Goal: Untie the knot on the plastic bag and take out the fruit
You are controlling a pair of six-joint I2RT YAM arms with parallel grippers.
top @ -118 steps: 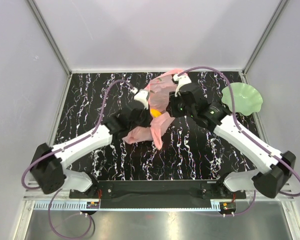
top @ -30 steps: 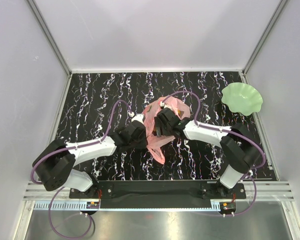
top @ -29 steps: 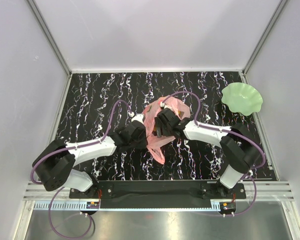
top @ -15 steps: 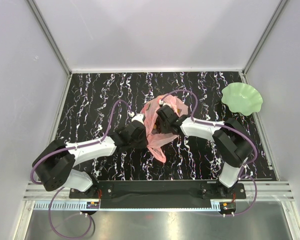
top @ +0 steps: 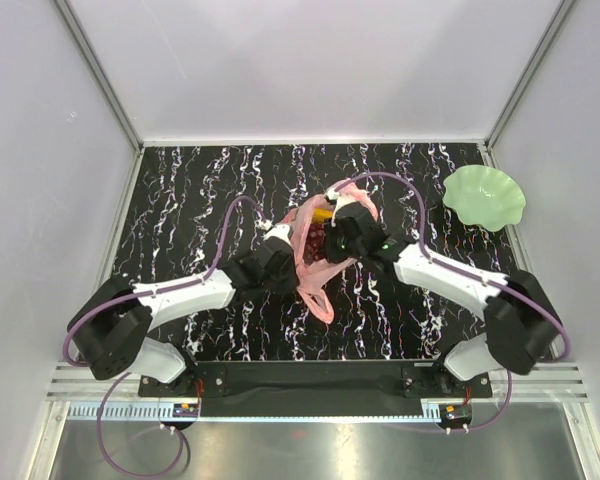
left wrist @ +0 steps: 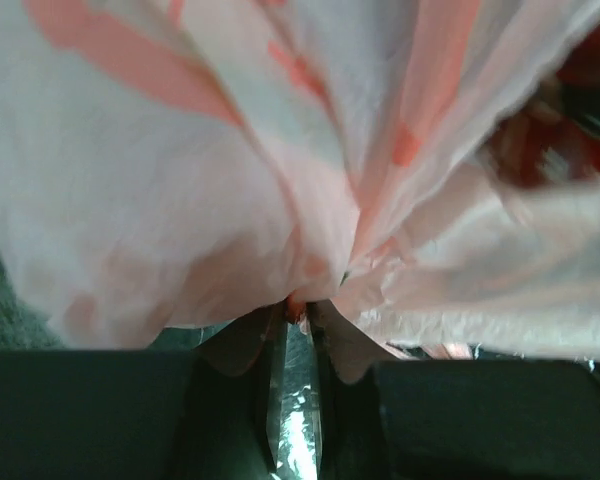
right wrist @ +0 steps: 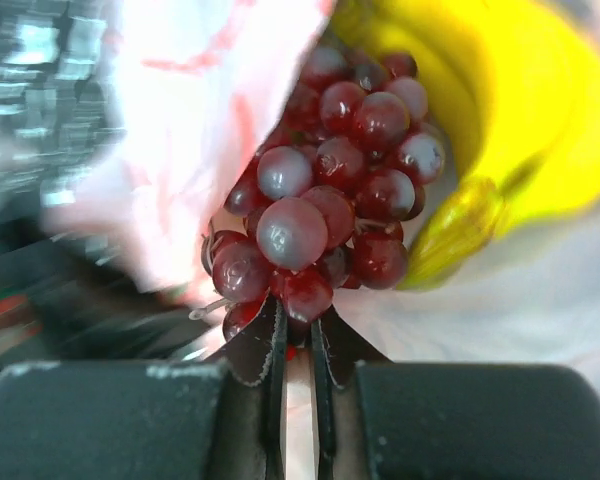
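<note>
- Evidently, the left gripper clenched the plastic bag, anchoring it.
- The right gripper pinched the grape bunch for lifting; bananas lay at two o'clock.

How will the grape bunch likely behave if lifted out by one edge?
The grape bunch is a loose cluster of round berries, so it would probably dangle and sway rather than stay rigid. The right gripper pinches only its near edge, so single grapes may pull off. Their glossy skins look slippery.
</note>
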